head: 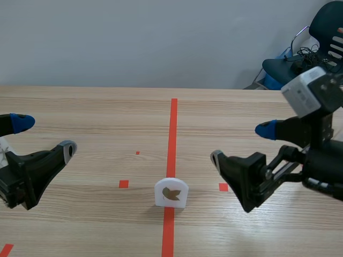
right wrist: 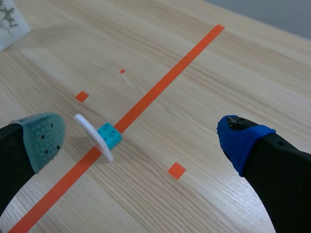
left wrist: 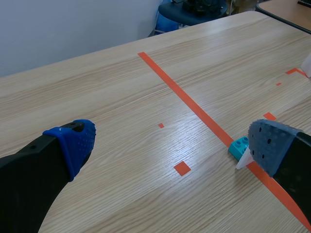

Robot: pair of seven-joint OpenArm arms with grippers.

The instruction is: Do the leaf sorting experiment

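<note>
What worried me most was toppling the small white arch-shaped plastic card [head: 171, 193] printed with a brown leaf. It stood upright on a narrow turquoise toy-brick foot [right wrist: 109, 136], so a pad coming in low or at a slant and catching its flat face would probably push it over or skid it along the pale wooden table [head: 96, 107] rather than seize it. A pinch across the thin plate alone might twist it off the foot or let it slip. Because it sat roughly between my two arms, both reaching in together could knock into each other. My left gripper [head: 45, 136] hung with its jaws spread wide and nothing between them, well apart from the card. My right gripper [head: 241, 143] was likewise wide and empty, nearer the card but not touching it. The card stood on the orange-red centre tape line, near my edge of the table, with its leaf face turned towards me. From my right wrist it showed edge-on, a thin white plate with the brick against one face, and from my left wrist one pad hid part of it. It looked light, rigid and smooth. A second white card with a dark twig-like print [right wrist: 9, 22] showed at the edge of my right wrist's sight, too cut off to read.
</note>
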